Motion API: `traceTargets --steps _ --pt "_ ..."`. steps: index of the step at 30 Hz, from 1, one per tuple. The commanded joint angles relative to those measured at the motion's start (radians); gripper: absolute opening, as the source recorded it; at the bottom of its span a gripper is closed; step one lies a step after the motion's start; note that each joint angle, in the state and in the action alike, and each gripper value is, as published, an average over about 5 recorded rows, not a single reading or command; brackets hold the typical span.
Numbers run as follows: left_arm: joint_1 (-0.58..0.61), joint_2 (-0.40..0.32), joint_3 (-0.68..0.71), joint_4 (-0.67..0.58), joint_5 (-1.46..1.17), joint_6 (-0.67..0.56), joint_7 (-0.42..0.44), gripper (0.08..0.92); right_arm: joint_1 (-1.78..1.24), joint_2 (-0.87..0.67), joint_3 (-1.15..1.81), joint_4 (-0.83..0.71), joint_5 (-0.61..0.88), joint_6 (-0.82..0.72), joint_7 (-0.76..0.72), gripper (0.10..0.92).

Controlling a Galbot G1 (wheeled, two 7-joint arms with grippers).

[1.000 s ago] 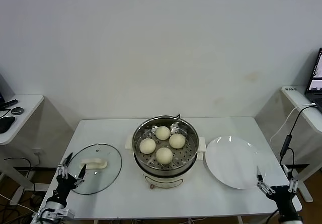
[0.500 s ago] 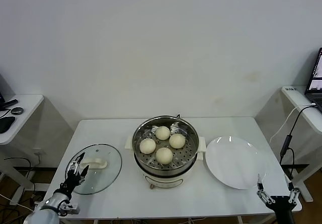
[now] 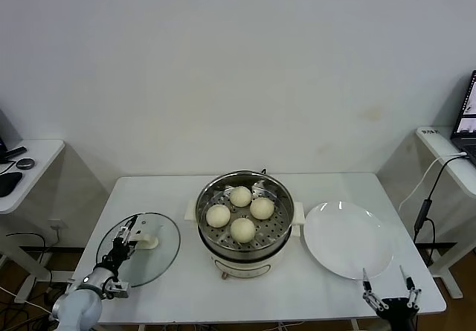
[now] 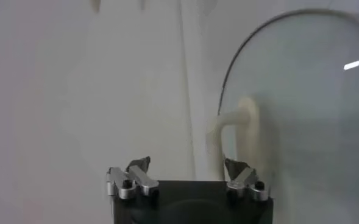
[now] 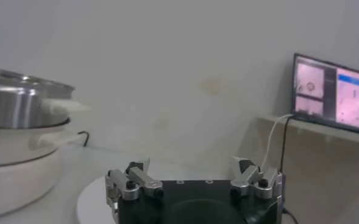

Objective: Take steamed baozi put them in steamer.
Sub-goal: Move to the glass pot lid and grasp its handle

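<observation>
Four steamed baozi [image 3: 240, 212] sit in steamer [image 3: 243, 225], mid-worktop [image 3: 186, 286]. Left tool [image 3: 125, 236] over glass lid [image 3: 141, 249] near the left edge, fingers apart, empty. Right tool [image 3: 387, 292] open at front right corner, below plate [image 3: 347, 239].

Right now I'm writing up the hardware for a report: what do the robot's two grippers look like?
Both match. The left gripper and the right gripper each have a black block body carrying two silver metal brackets fixed with dark screws, ending in small dark tips. From the head view the left arm's wrist section looks pale grey and rounded. A black cable loops at the left gripper's wrist; no markings show on either.
</observation>
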Motion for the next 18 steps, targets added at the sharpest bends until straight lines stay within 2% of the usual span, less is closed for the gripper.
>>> traceTargets --steps 1,6,13,18 --pt "-0.055 -0.001 0.016 0.068 -0.008 0.015 -0.003 0.593 -0.005 0.006 -0.028 -0.002 -0.025 -0.003 -0.007 0.823" --pt "-0.019 0.017 0.022 0.005 -0.054 0.038 -0.005 0.438 -0.005 0.006 -0.042 -0.008 -0.031 -0.004 -0.01 0.823" --pt "0.077 0.068 0.029 -0.158 -0.097 0.089 -0.015 0.239 -0.005 0.005 -0.049 -0.012 -0.055 0.0 -0.02 0.823" --pt "0.179 0.119 0.002 -0.356 -0.163 0.214 -0.003 0.173 -0.008 0.004 -0.059 -0.016 -0.076 0.004 -0.027 0.823"
